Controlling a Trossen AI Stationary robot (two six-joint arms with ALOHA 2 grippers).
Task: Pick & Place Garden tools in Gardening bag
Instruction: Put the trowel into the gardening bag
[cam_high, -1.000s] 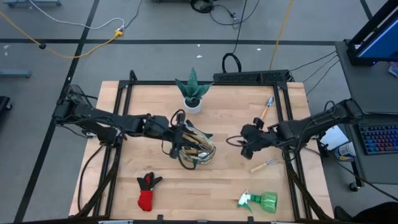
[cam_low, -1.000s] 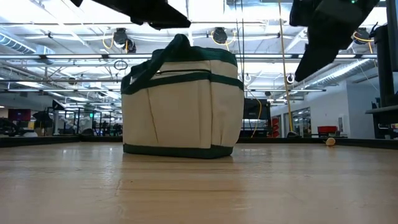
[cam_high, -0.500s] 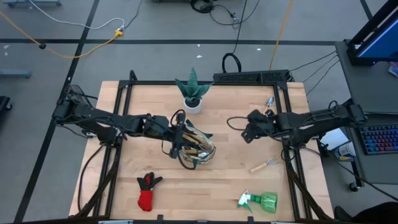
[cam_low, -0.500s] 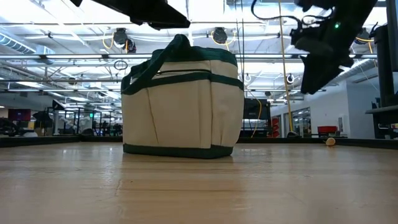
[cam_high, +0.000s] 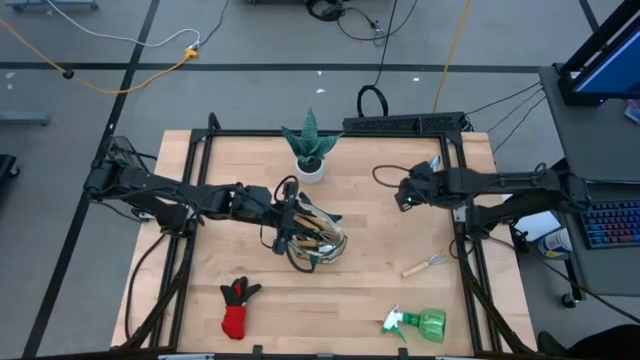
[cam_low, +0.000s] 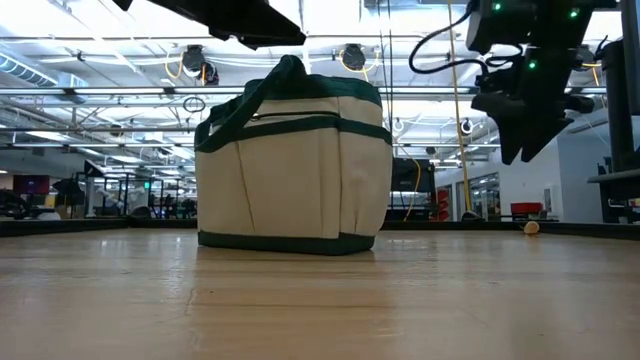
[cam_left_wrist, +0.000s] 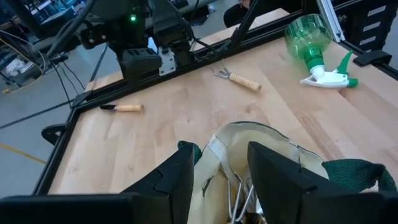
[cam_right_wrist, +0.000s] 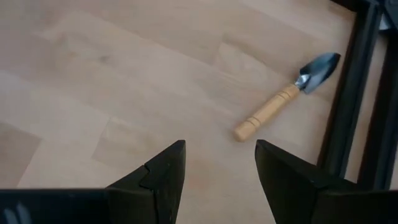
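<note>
Gardening bag (cam_high: 316, 241) stood near the middle of the counter (cam_high: 370, 290), upright, with several wooden-handled tools already inside it. Left end effector (cam_left_wrist: 219, 174) hovered directly over the bag's mouth, fingers spread, holding nothing; metal tines of the tools showed between its fingers in the left wrist view. Right end effector (cam_right_wrist: 219, 171) hung above the counter on the far-right side of the bag, well apart from it, fingers spread and empty, facing the small trowel (cam_right_wrist: 286, 98). That trowel lay flat on the counter next to the black frame rail, wooden handle toward the end effector and metal blade away. Still outside the bag: the hand rake (cam_high: 425, 265) to the bag's right, the green spray bottle (cam_high: 420, 324) at the near right, and the red-black glove (cam_high: 236, 306) at the near left. The potted plant (cam_high: 309, 147) stood behind the bag, not part of the job. Step in hand, by judgement: right arm lining up to pick the trowel. Next move would call for lowering over the handle, turning the fingers to straddle it crosswise, closing, then carrying it to the bag, where the left arm looked likely to be in the way.
</note>
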